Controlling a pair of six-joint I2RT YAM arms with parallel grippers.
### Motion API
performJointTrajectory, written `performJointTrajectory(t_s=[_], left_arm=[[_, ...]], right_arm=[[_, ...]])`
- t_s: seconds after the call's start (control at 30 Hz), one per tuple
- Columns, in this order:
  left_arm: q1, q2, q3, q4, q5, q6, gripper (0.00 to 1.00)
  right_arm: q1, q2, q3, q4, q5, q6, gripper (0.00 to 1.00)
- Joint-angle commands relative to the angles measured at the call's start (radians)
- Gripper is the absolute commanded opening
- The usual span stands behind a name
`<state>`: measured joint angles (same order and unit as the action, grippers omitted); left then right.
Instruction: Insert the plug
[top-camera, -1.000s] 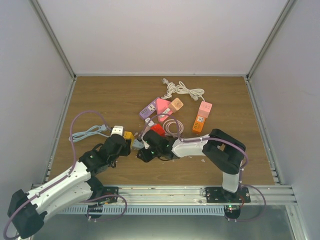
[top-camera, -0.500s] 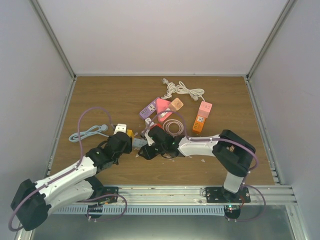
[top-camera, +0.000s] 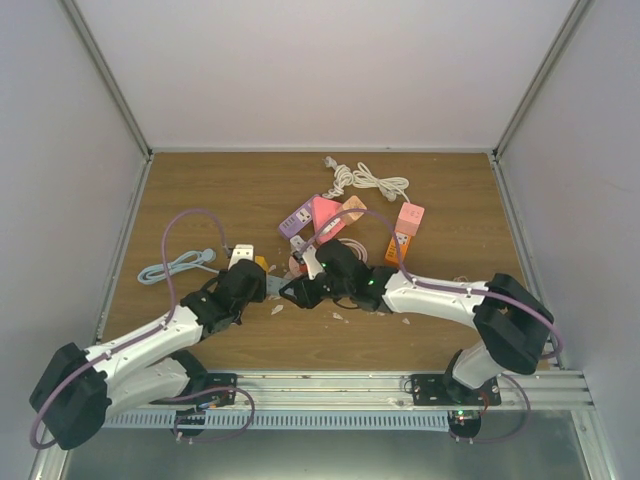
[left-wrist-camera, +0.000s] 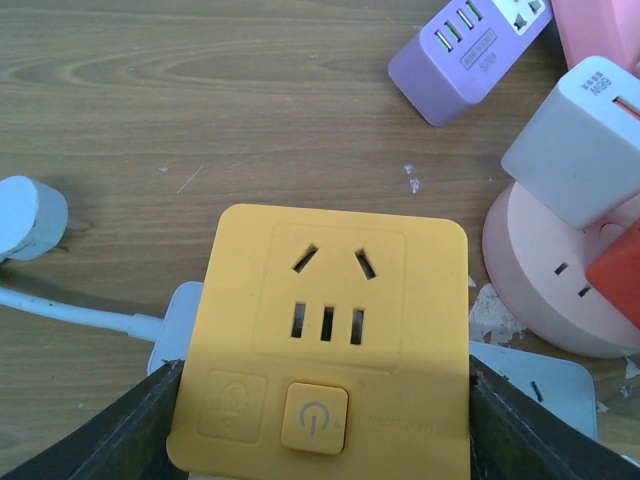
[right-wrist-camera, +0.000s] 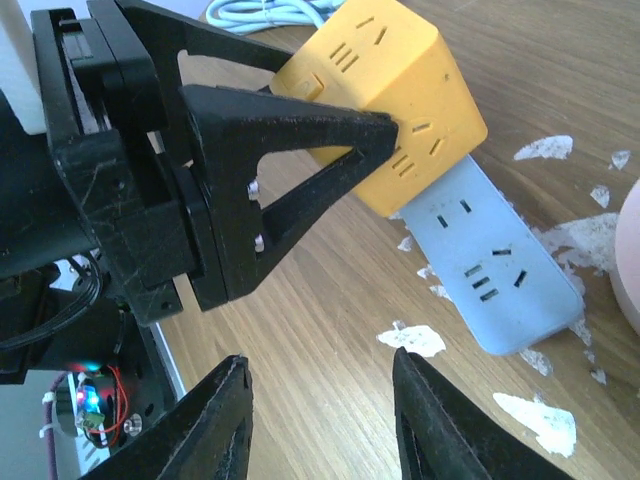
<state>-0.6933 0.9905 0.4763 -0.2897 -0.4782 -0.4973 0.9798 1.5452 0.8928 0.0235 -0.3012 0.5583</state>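
**Cube (left-wrist-camera: 330, 300) clamped in the left gripper (left-wrist-camera: 322, 372)**
The yellow cube is gripped at its sides and set against the end of the blue strip (right-wrist-camera: 495, 270) on the table (right-wrist-camera: 330, 310); its plug side is hidden. The right gripper (right-wrist-camera: 322, 360) is held just beside, jaws apart and empty.

Bare desk (top-camera: 205, 190) lies open at the far left and right side. The middle is crowded: a yellow socket cube (left-wrist-camera: 325, 330) fills the left pincer (top-camera: 243, 287), the right pincer (top-camera: 300, 291) close beside, a blue power strip (right-wrist-camera: 500, 270) underneath.
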Motion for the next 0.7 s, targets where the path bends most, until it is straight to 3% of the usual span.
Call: performJointTrajectory(t_s=[0.0, 0.4, 0.67], left_arm=[[0.006, 0.016, -0.003, 0.104, -0.016, -0.013, 0.34], [0.003, 0.12, 0.103, -0.098, 0.053, -0.072, 0.34], [0.003, 0.174, 0.063, -0.052, 0.108, -0.097, 0.39]], right_arm=[[-0.01, -0.027, -0.03, -0.004, -0.012, 0.009, 0.41], [-0.018, -0.058, -0.039, -0.016, -0.001, 0.014, 0.43], [-0.085, 0.003, -0.005, -0.011, -0.066, 0.087, 0.47]])
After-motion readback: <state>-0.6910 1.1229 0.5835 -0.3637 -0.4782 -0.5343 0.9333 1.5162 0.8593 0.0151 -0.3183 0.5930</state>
